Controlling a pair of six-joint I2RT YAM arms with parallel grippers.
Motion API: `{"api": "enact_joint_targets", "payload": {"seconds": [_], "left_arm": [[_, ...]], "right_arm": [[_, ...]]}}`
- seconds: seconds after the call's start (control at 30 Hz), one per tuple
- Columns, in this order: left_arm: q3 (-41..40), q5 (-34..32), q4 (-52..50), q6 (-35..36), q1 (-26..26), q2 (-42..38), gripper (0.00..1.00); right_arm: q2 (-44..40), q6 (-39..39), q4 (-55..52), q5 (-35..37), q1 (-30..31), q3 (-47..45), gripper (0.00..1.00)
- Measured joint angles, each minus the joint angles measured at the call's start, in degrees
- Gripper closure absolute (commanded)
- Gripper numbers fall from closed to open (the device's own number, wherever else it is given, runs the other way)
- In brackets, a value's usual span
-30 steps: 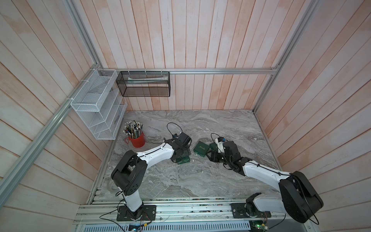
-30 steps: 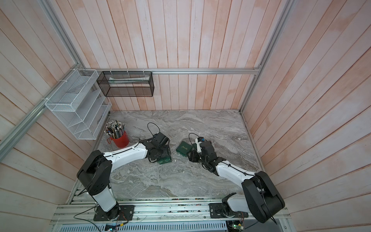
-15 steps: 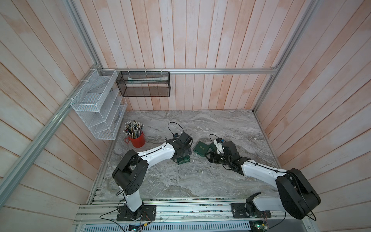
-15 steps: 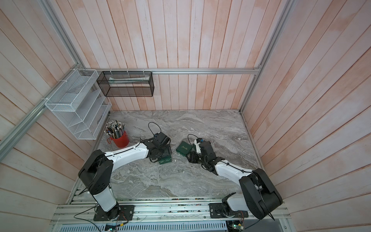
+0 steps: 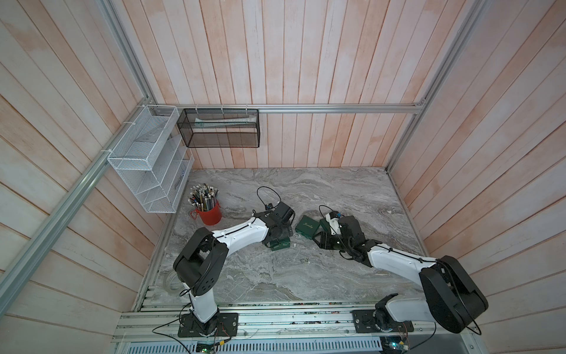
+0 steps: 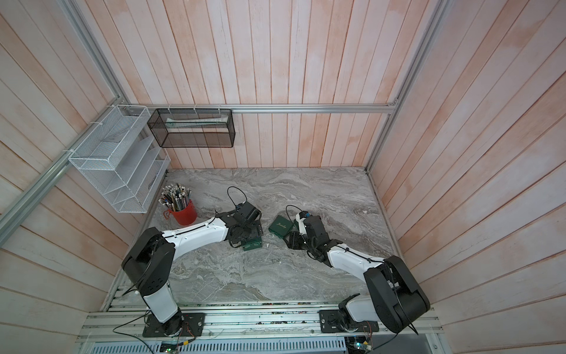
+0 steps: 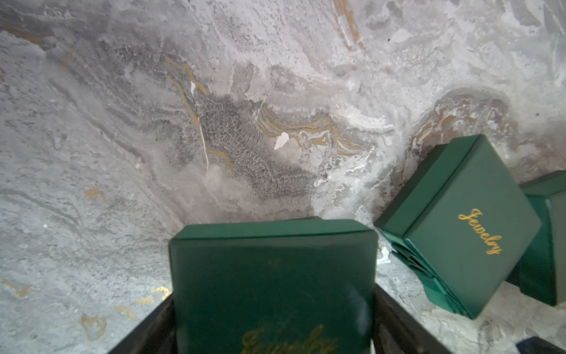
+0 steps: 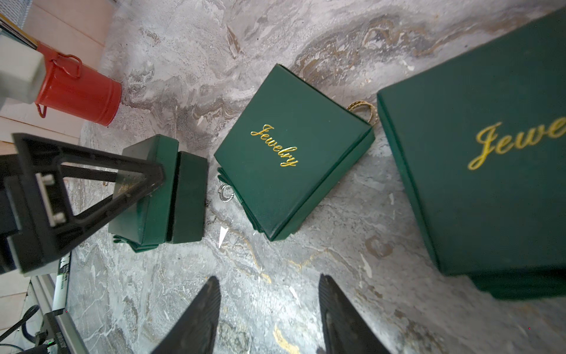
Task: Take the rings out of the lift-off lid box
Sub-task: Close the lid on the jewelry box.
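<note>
While three green boxes lettered "Jewelry" in gold sit on the grey marbled desk (image 5: 275,275), the listing runs from the robot's left to its right. Item: left box (image 8: 153,220), clamped between the left jaws, which press on two opposite sides of it in the left wrist view, its lettered face turned toward that camera. Item: middle box (image 8: 291,147), lid on, lying free between the two arms in both top views, touched by neither. Item: right box (image 8: 490,184), lid on, just beside the middle box, largely hidden under the right wrist in the top views. Item: silver ring (image 8: 226,193), out of any box, on the bare desk against the lower edge of the middle box on the side facing the left box. Item: gold ring (image 8: 366,111), also on the desk, in the narrow gap between the middle box and the right box, partly hidden behind the middle box's corner. Item: right jaws, apart, nothing between them, hanging over bare desk near the middle box. Item: small white scrap (image 8: 222,236), on the desk between the left box and the middle box. Item: red cup (image 5: 209,213) of pencils, near the left wall. Item: white wire rack (image 5: 144,165) and black mesh basket (image 5: 220,128), hung on the walls
</note>
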Motion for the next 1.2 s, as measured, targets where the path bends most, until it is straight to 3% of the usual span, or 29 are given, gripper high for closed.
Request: {"api": "enact_joint_targets", "payload": {"seconds": [0.8, 0.93, 1.2], "left_arm": [[0.0, 0.1, 0.0, -1.3, -0.7, 0.0, 0.10], [1.1, 0.3, -0.7, -2.7, -0.8, 1.0, 0.00], [2.4, 0.2, -1.1, -3.5, -1.9, 1.6, 0.00]], "right_arm": [[0.8, -0.1, -0.1, -0.8, 0.0, 0.0, 0.46], [0.8, -0.2, -0.1, -0.8, 0.0, 0.0, 0.46], [1.6, -0.9, 0.0, -1.3, 0.0, 0.1, 0.46]]}}
